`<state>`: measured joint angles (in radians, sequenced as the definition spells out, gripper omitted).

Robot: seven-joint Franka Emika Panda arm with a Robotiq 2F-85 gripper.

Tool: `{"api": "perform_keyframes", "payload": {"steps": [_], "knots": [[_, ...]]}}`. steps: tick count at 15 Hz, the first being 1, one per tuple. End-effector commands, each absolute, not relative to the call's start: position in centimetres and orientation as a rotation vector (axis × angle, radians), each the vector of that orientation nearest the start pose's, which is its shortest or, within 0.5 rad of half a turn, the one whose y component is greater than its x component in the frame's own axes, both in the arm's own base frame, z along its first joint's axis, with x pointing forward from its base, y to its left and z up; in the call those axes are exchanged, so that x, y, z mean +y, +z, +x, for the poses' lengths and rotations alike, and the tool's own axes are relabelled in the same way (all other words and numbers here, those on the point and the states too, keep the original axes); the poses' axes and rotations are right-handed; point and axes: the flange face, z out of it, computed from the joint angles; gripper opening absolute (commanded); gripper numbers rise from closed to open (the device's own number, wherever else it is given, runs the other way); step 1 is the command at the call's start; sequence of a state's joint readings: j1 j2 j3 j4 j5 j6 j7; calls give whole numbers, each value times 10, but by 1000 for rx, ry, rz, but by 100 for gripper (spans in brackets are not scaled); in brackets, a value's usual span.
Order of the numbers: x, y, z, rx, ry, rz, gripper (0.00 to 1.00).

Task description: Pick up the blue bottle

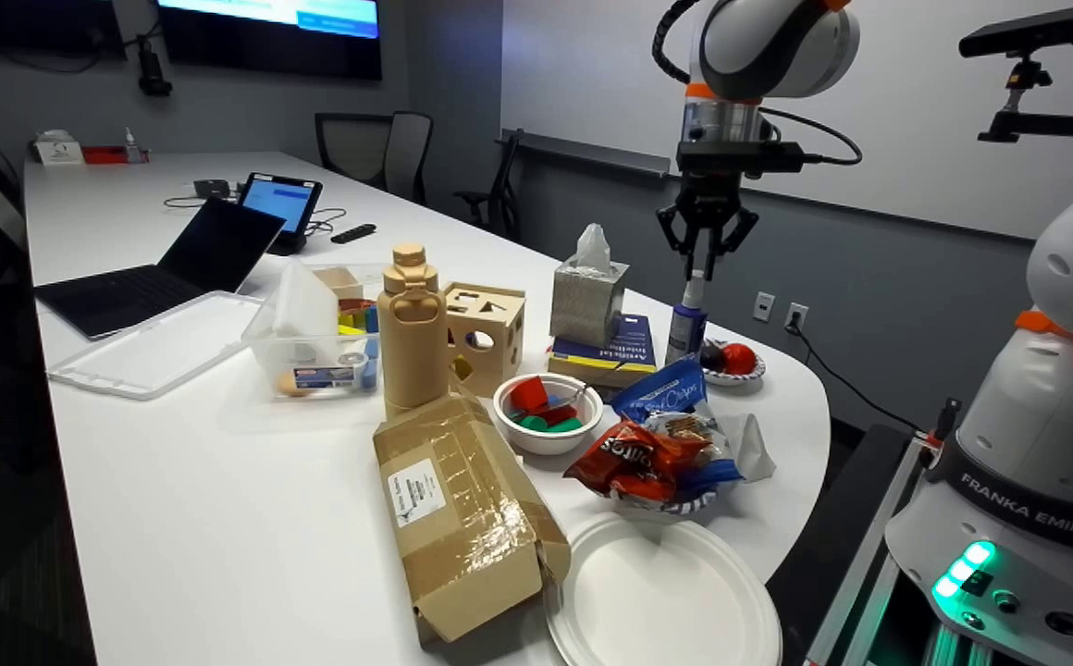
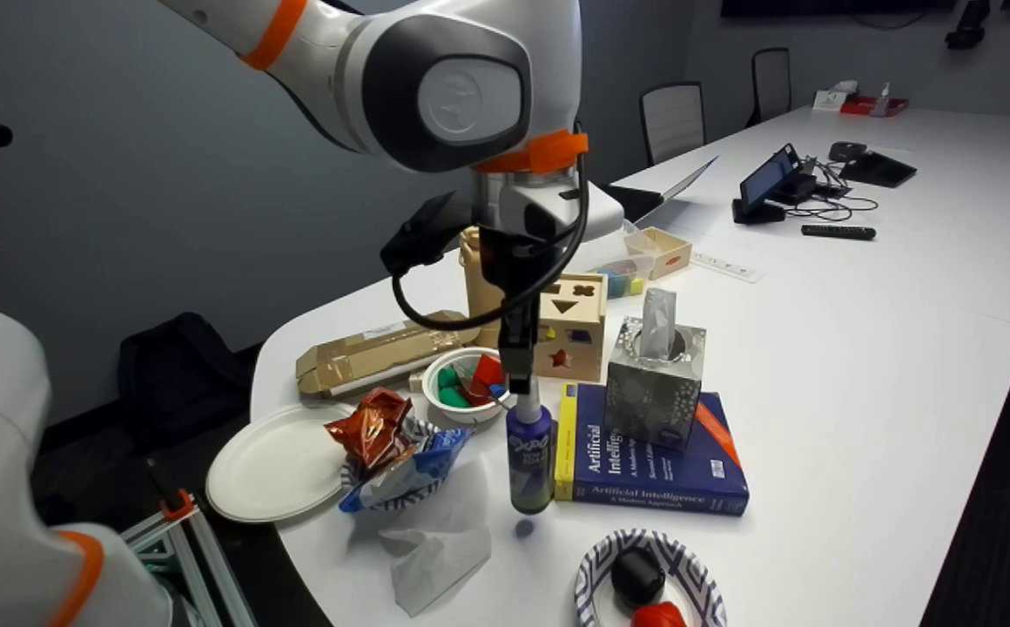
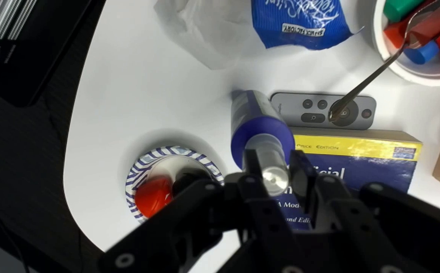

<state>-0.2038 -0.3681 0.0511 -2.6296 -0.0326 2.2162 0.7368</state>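
The blue bottle (image 2: 529, 461), purple-blue with a clear whitish cap (image 3: 275, 180), stands upright in both exterior views. My gripper (image 1: 699, 268) points straight down over it, fingers on either side of the cap, and looks shut on it. From above, in the wrist view, the cap fills the gap of the gripper (image 3: 275, 161) and the bottle's blue shoulder (image 3: 242, 138) shows beneath. A small dark spot lies on the table apart from its base in an exterior view, so the bottle seems slightly raised. Snack bags hide its lower end in an exterior view (image 1: 686, 328).
Right beside the bottle lies a thick blue book (image 2: 588, 479) bearing a tissue box (image 2: 653, 392). A remote (image 3: 299, 110), snack bags (image 1: 638, 458), a bowl of blocks (image 1: 546, 444) with a spoon, and a patterned plate (image 2: 592, 575) with red and black items are close by.
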Motion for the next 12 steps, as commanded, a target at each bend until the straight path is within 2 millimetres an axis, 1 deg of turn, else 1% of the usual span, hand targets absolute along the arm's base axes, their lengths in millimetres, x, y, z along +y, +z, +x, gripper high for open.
{"api": "perform_keyframes", "payload": {"steps": [1,4,10,12], "knots": [[-54,378,390,1396,-9,-2928,6],[-54,376,390,1447,2,-2875,6],[-55,375,391,1486,7,-2868,6],[-56,369,390,1498,14,-2870,6]]}}
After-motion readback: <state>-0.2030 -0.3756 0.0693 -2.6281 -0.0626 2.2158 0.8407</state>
